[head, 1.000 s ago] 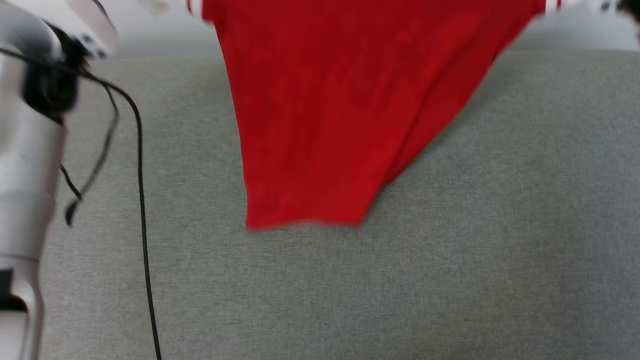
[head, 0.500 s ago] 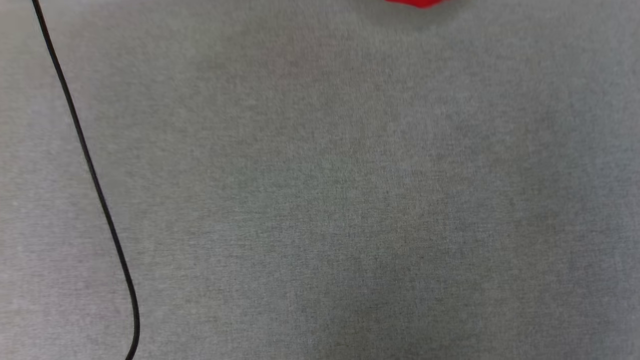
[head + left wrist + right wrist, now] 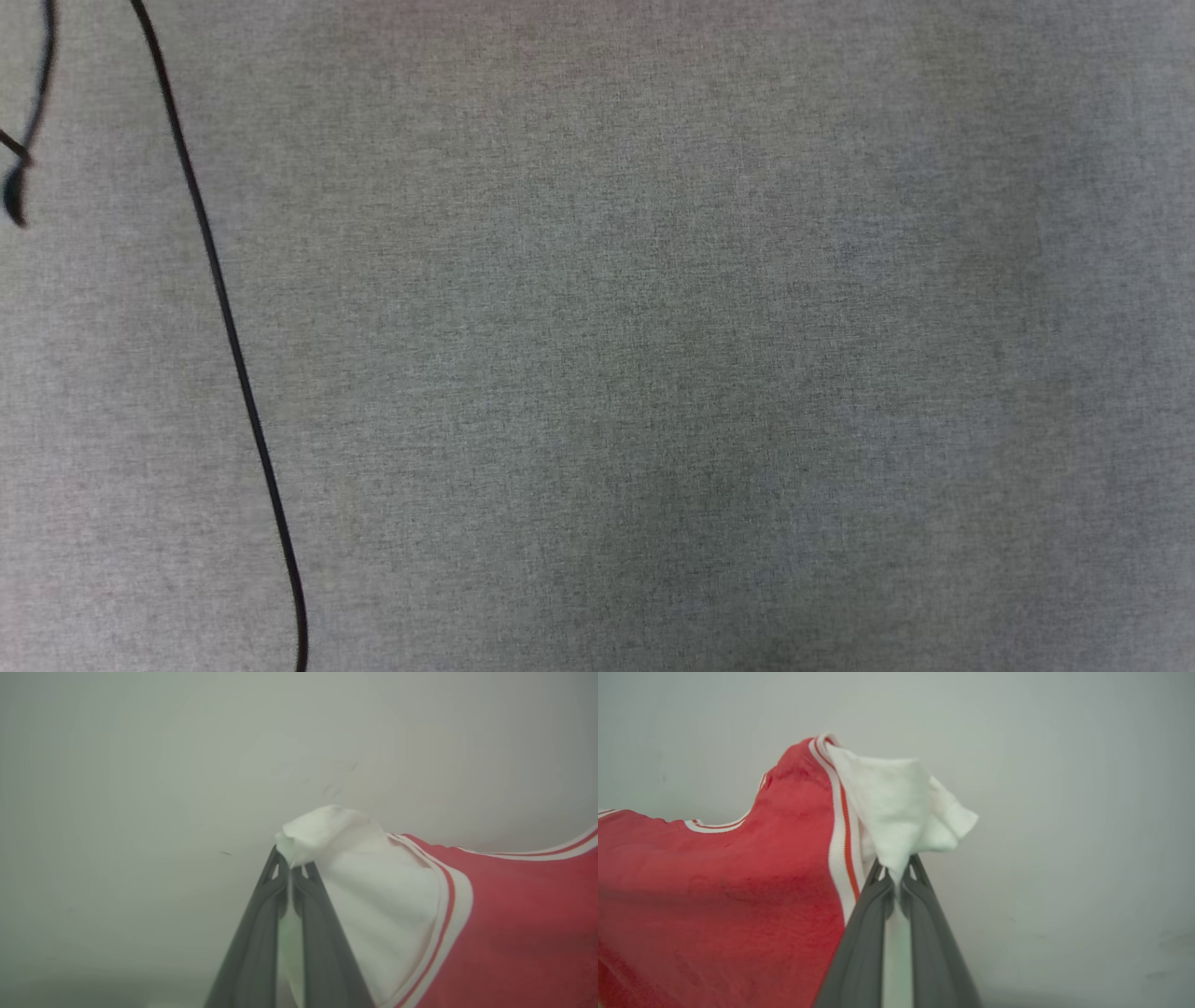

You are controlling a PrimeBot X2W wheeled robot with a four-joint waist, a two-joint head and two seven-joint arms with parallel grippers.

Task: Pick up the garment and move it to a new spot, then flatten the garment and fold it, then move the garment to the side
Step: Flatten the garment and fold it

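Observation:
The garment [image 3: 514,914] is a red shirt with white sleeves and red-white stripe trim, held up by both sleeves in front of a pale wall. In the left wrist view my left gripper [image 3: 290,863] is shut on the white sleeve cloth, and the red body stretches away to the right. In the right wrist view my right gripper [image 3: 897,870] pinches the other white sleeve of the garment [image 3: 714,886], whose red body spreads to the left. White cloth bunches above both pairs of fingertips.
The head view looks down on a grey fabric surface [image 3: 653,373]. A thin black cable [image 3: 233,355] hangs across its left part, with another cable loop [image 3: 19,177] at the far left edge.
The head camera has swung down, so the red shirt and the pale left arm have slipped out of its top edge. Grey fabric and the cable remain in it.

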